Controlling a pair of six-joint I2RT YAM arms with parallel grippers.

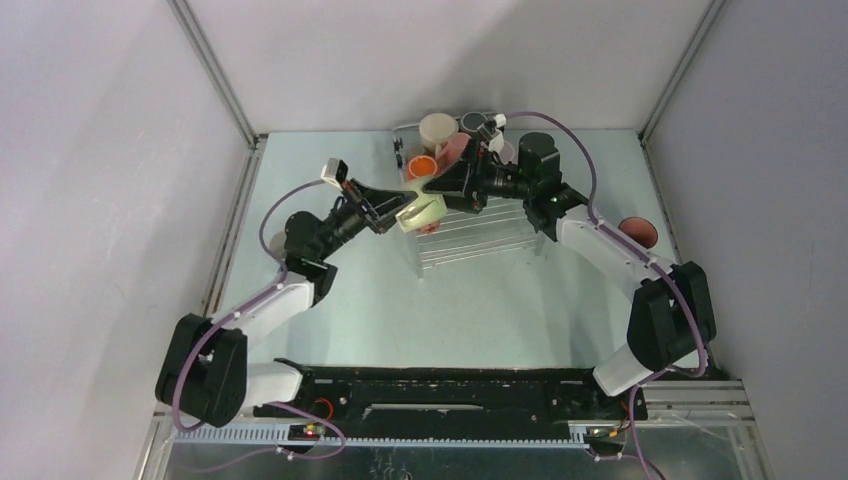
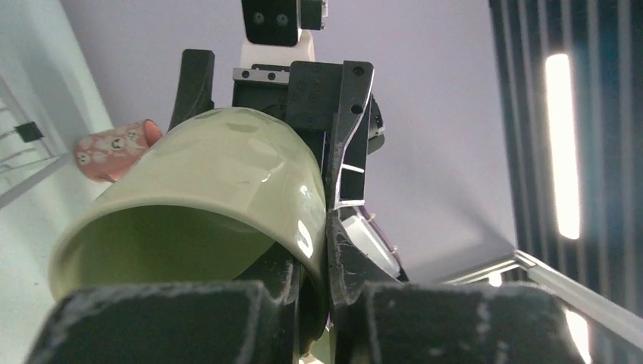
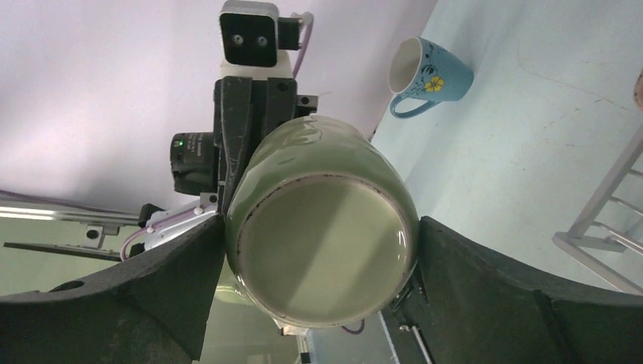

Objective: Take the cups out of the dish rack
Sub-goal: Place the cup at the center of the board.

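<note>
Left gripper (image 2: pixel 312 265) clenches the pale green ceramic mug (image 2: pixel 220 167) by its rim while the right gripper (image 3: pixel 321 224) brackets its base; treat this as a likely handover beside the clear wire-ribbed dish rack (image 1: pixel 480 240).

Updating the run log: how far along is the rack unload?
Done: a blue mug and a pink mug sit on the table, off the dish rack.
In hand: the pale green mug, its rim pinched by the left end effector. The right end effector brackets its base, grip unclear.
Left: several mugs at the rack's far end.
</note>
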